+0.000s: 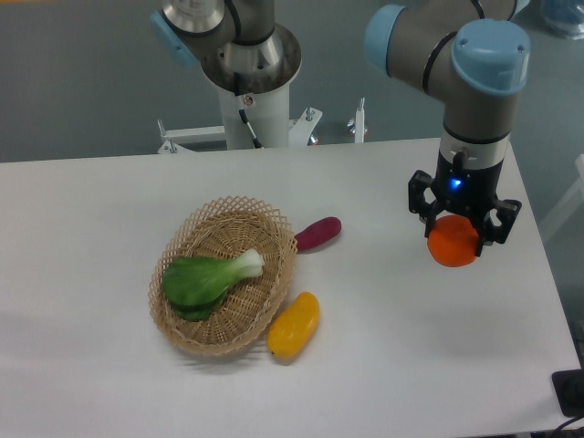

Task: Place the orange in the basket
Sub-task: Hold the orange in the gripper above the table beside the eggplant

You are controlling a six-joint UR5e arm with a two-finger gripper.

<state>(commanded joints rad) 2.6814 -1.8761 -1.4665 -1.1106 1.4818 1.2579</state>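
Tool (456, 239) grips the orange (453, 246), well right of the basket (182, 315). Carry it leftward, clear the rim, release beside the greens (205, 278).

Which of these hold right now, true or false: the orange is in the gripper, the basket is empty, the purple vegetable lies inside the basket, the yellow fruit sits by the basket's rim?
1. The gripper is closed on the orange. True.
2. The basket is empty. False: a green leafy vegetable lies in it.
3. The purple vegetable lies inside the basket. False: it rests on the table, just outside the rim.
4. The yellow fruit sits on the table beside the basket's rim. True.
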